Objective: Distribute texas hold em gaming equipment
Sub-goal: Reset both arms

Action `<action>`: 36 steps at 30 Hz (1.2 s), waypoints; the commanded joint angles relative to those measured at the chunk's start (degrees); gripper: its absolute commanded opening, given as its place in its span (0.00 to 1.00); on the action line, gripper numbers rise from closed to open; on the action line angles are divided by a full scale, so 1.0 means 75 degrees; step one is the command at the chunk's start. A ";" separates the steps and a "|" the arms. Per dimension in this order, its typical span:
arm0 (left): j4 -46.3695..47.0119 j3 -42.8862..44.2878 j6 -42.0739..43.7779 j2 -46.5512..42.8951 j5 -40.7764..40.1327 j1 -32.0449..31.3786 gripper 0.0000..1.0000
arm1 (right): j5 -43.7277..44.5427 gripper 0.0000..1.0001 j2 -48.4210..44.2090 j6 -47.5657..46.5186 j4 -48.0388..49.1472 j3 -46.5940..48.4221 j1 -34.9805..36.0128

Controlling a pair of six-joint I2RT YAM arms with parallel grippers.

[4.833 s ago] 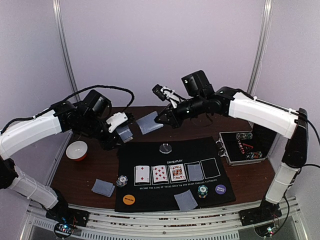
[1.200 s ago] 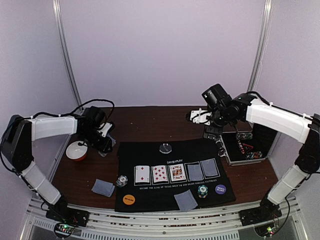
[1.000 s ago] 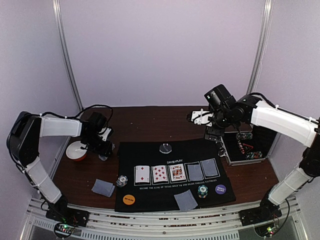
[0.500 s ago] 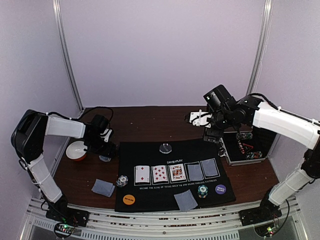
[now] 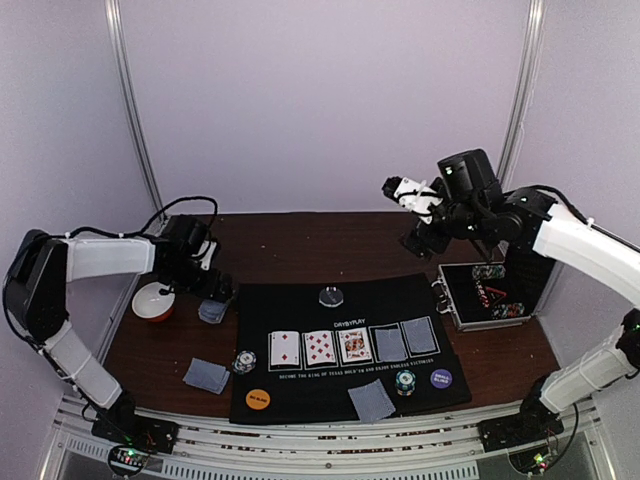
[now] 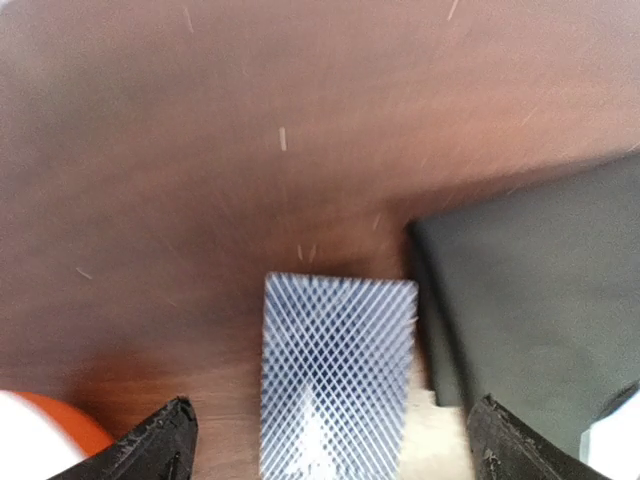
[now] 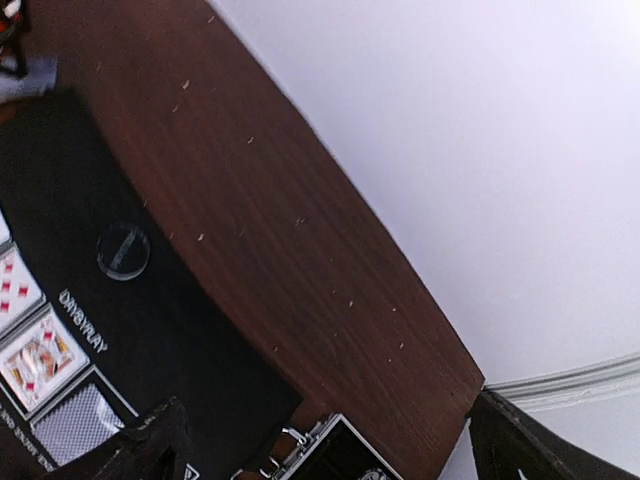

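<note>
**Top view:** The left gripper (image 5: pixel 207 292) was pressed low on a card a second ago. Now its jaws are apart and it has pulled back a bit. The blue-grey-backed playing card (image 5: pixel 212 311) lies flat on the table just under the jaws, beside the left edge of the black fabric mat (image 5: pixel 300 312). The right gripper (image 5: pixel 412 215) has risen from beside the silver metal case (image 5: pixel 487 296), jaws apart, holding nothing.

The rest is unchanged:
- three face-up cards (image 5: pixel 319 346) and two face-down cards (image 5: pixel 404 340) fill the mat's outlines
- clear round dealer disc (image 5: pixel 331 296)
- orange blind disc (image 5: pixel 259 399)
- purple blind disc (image 5: pixel 441 379)
- striped chip stack (image 5: pixel 244 361)

**Left wrist (blurry):** The left gripper (image 6: pixel 332 458) is wide open. The card (image 6: pixel 338 375) sits between the black fingertips (image 6: pixel 160 448), touching neither. The mat (image 6: pixel 540 280) corner is just right of the card, ahead of the right jaw. The round red-and-white bowl (image 6: pixel 50 440) is outside the left jaw.

**Right wrist:** The right gripper (image 7: pixel 330 448) is wide open with nothing between the jaws. The dealer disc (image 7: pixel 124 250) is on the mat (image 7: pixel 190 340), far ahead-left of the jaws. The case (image 7: pixel 345 455) is low between them.

**Surface and room:** dark brown wooden table (image 5: pixel 300 240), pale lilac walls (image 5: pixel 330 100), grey metal posts (image 5: pixel 135 110).
</note>
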 commanded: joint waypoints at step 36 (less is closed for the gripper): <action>1.2501 -0.5757 0.1782 -0.1726 -0.2784 0.2110 0.98 | -0.1967 1.00 0.0520 0.4889 1.4645 -0.9155 -0.5322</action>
